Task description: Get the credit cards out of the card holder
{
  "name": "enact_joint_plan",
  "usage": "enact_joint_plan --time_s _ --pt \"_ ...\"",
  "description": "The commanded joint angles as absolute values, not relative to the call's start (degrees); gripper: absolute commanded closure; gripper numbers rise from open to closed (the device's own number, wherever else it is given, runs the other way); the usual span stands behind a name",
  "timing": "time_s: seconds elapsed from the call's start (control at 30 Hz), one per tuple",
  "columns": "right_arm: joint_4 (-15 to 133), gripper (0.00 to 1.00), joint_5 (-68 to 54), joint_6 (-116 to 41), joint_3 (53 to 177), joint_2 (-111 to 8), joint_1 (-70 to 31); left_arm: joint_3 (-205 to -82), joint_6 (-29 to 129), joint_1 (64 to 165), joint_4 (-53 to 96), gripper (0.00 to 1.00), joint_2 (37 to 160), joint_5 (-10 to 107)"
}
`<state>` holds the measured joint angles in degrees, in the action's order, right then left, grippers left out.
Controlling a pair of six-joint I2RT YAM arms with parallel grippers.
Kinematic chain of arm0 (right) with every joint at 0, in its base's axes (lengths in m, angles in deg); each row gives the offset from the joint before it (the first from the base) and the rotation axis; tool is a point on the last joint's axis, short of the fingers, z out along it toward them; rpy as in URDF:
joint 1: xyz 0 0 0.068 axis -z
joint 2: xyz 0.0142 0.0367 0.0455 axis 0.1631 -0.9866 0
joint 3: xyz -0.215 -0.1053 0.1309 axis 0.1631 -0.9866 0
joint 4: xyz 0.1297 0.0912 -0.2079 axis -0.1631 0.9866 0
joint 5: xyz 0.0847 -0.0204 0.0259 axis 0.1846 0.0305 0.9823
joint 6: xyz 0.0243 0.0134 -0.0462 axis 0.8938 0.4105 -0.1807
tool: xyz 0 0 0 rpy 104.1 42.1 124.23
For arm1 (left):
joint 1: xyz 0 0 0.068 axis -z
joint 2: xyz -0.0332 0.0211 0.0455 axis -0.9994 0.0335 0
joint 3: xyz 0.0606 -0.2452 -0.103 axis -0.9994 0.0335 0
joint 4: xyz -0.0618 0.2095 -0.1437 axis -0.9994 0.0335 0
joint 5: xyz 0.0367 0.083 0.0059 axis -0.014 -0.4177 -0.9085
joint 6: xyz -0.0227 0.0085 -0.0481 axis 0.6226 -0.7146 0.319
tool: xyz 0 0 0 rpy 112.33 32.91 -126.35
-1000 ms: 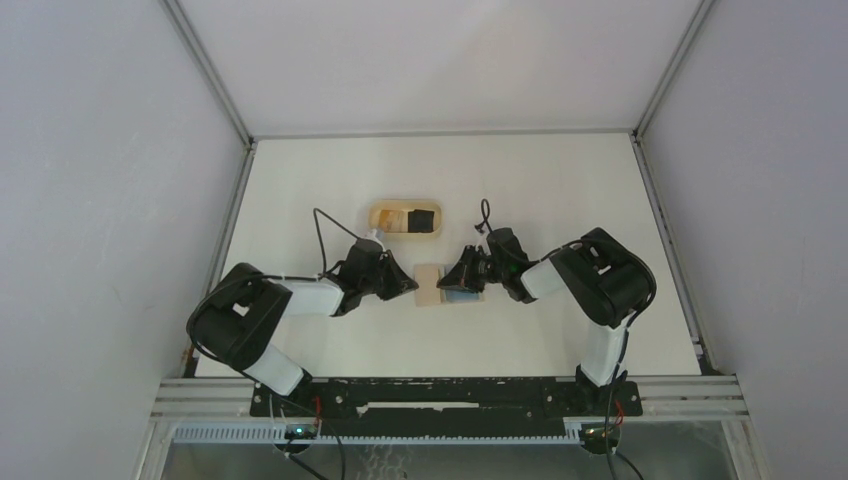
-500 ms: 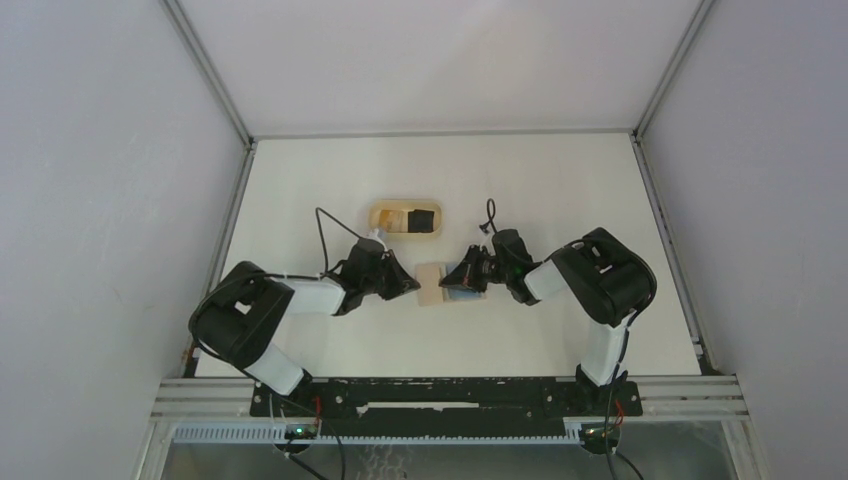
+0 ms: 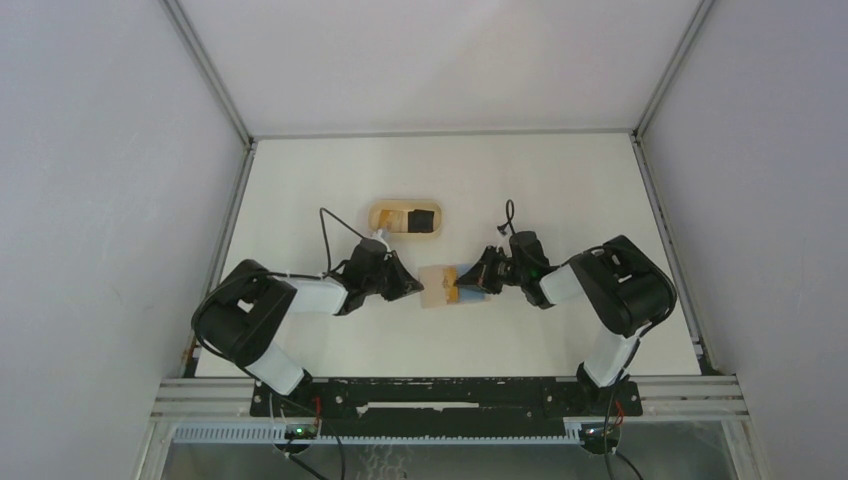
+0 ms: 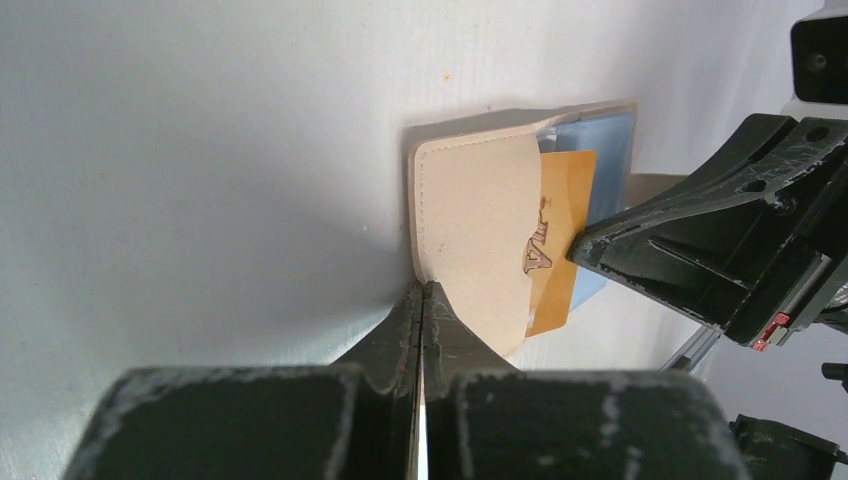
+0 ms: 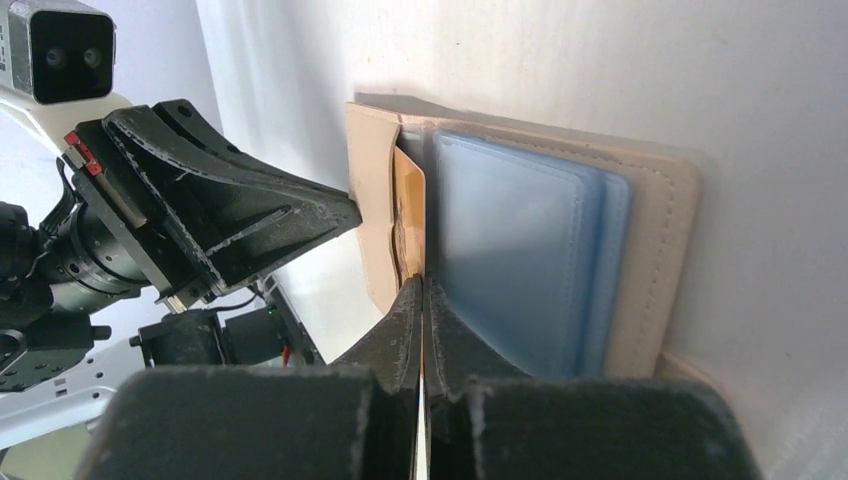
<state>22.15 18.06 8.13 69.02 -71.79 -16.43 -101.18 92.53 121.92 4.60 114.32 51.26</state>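
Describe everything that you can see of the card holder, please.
The card holder lies open on the white table, between the two grippers. It looks like tan-beige stitched leather, with pale blue clear sleeves inside. An orange card sticks partly out from under its beige flap. The shut left gripper touches the flap's outer edge; the shut right gripper pinches the card's edge.

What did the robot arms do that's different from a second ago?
The right fingers closed on the gold card and pulled it to the right, partway out of the card holder. The left fingers stayed shut on the card holder's flap, and the wooden tray did not move.
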Motion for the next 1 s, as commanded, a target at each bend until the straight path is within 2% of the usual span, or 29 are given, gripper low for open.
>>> enact_joint_plan --time_s 0.0,0.3,0.57,0.7,0.97 --pt "23.3 1.00 17.5 5.5 68.6 -68.3 -15.4 -98.2 90.1 121.5 18.0 1.00 116.9 46.2" --pt "33.2 1.00 17.0 3.9 71.2 -57.5 -15.2 -97.7 89.8 121.5 20.6 1.00 113.7 44.0" --pt "50.1 1.00 11.9 -1.3 82.6 -50.6 -16.2 -93.9 89.6 120.9 23.3 1.00 106.9 42.1" --pt "51.9 1.00 9.5 -1.7 92.4 -55.6 -18.7 -91.6 89.3 120.6 23.2 1.00 103.6 42.3" --pt "49.7 1.00 5.8 2.7 114.3 -76.6 -23.4 -87.7 88.1 119.3 20.5 1.00 99.3 44.7"
